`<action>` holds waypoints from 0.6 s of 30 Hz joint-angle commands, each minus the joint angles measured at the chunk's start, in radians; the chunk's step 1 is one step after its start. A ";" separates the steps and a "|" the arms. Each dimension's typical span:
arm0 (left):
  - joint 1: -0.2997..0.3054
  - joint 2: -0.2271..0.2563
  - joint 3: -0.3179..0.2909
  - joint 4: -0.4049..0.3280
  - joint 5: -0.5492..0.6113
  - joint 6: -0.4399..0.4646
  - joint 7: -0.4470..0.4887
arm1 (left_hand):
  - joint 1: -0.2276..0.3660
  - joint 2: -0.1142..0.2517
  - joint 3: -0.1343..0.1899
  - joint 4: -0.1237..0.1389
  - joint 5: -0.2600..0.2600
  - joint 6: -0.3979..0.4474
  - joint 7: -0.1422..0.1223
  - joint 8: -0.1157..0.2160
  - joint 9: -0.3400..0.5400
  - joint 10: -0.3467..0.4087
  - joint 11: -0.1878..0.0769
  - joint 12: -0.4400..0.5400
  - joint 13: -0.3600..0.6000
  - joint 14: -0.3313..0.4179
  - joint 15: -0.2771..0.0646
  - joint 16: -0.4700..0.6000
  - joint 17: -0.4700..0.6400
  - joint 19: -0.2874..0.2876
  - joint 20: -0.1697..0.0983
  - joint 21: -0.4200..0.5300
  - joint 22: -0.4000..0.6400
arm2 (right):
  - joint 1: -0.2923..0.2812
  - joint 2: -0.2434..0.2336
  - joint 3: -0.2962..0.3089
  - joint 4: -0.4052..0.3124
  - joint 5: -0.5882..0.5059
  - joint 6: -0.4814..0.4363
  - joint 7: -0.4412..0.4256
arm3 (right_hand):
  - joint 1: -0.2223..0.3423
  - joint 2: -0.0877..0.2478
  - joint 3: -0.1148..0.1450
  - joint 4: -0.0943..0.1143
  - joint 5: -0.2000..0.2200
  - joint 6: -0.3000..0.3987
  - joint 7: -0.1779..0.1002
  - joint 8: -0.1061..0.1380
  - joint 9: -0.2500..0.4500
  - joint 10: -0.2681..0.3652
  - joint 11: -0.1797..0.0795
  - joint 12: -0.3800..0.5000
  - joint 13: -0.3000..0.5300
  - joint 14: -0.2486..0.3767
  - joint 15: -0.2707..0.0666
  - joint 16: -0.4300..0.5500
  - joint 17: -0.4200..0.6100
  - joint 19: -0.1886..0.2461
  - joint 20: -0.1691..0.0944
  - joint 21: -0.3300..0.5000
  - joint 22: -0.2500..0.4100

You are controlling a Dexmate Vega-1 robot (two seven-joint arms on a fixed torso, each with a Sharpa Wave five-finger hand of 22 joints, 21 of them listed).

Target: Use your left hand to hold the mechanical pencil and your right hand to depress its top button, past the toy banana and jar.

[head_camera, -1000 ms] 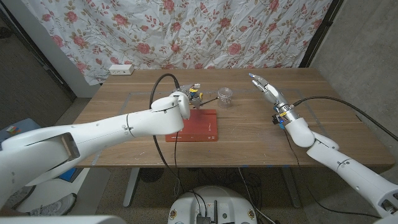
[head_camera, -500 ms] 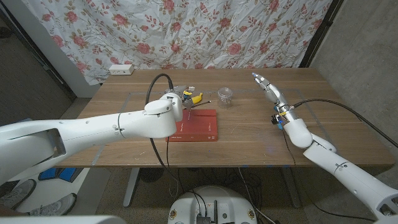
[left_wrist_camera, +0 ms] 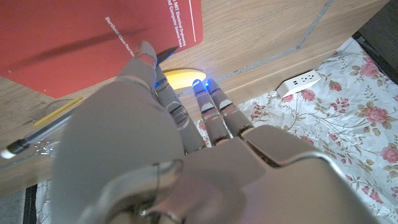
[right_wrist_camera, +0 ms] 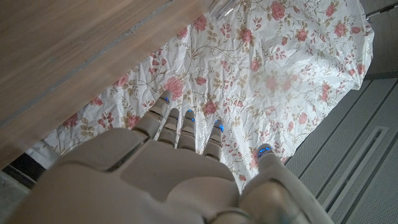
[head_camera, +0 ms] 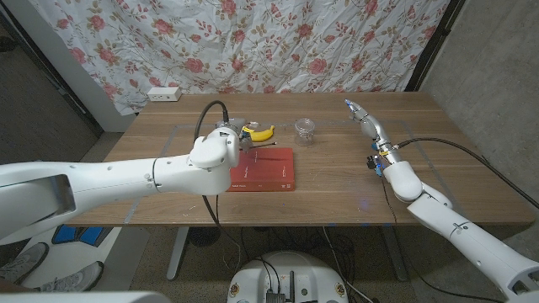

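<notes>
The left robot hand (left_wrist_camera: 161, 124) is holding the mechanical pencil (left_wrist_camera: 46, 127) beside the toy banana (head_camera: 258, 133). The right robot hand (head_camera: 364, 120), open, is waiting.

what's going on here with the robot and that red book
The robot's left hand moves over the red book away from the toy banana, holding a pencil. The right hand is raised with fingers extended, off to the side of the small glass jar.
</notes>
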 commanded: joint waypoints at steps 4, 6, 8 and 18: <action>-0.017 0.040 0.058 0.037 0.253 0.000 -0.242 | -0.007 0.003 -0.002 0.002 0.008 0.003 -0.008 0.007 0.006 0.017 -0.006 0.006 0.004 -0.006 -0.168 -0.003 0.003 -0.018 -0.078 -0.008 0.003 | 0.011 0.044 -0.002 0.040 0.125 -0.021 0.060 | -0.002 0.000 0.003 -0.002 0.000 0.017 -0.001 0.008 -0.001 0.006 -0.002 -0.004 0.000 -0.007 -0.014 -0.006 -0.001 0.018 -0.014 0.004 -0.001; -0.016 0.046 0.054 0.042 0.248 -0.012 -0.239 | -0.007 0.004 -0.002 0.002 0.008 0.003 -0.008 0.007 0.006 0.017 -0.006 0.006 0.004 -0.008 -0.169 -0.003 0.003 -0.022 -0.077 -0.010 0.003 | 0.015 0.048 -0.003 0.047 0.133 -0.025 0.062 | -0.003 0.001 0.004 -0.002 0.000 0.017 -0.001 0.008 -0.001 0.007 -0.003 -0.005 0.000 -0.008 -0.017 -0.007 -0.002 0.018 -0.016 0.003 -0.001; -0.015 0.049 0.053 0.049 0.246 -0.023 -0.236 | -0.006 0.003 -0.002 0.002 0.008 0.004 -0.009 0.008 0.006 0.018 -0.006 0.006 0.004 -0.010 -0.169 -0.003 0.003 -0.027 -0.077 -0.011 0.003 | 0.019 0.051 -0.003 0.053 0.138 -0.028 0.062 | -0.003 0.001 0.004 -0.002 -0.001 0.017 -0.001 0.008 -0.001 0.007 -0.004 -0.005 0.000 -0.010 -0.019 -0.008 -0.002 0.017 -0.017 0.002 -0.001; 0.021 0.038 0.011 0.094 0.242 -0.070 -0.234 | -0.009 0.003 -0.003 0.003 0.008 0.006 -0.011 0.010 0.008 0.020 -0.006 0.005 0.004 -0.020 -0.167 -0.002 0.003 -0.053 -0.068 -0.019 0.000 | 0.036 0.067 -0.006 0.088 0.167 -0.033 0.068 | -0.004 0.001 0.005 -0.001 -0.001 0.016 0.000 0.006 -0.001 0.009 -0.008 -0.007 0.000 -0.014 -0.018 -0.011 -0.004 0.015 -0.019 0.001 -0.002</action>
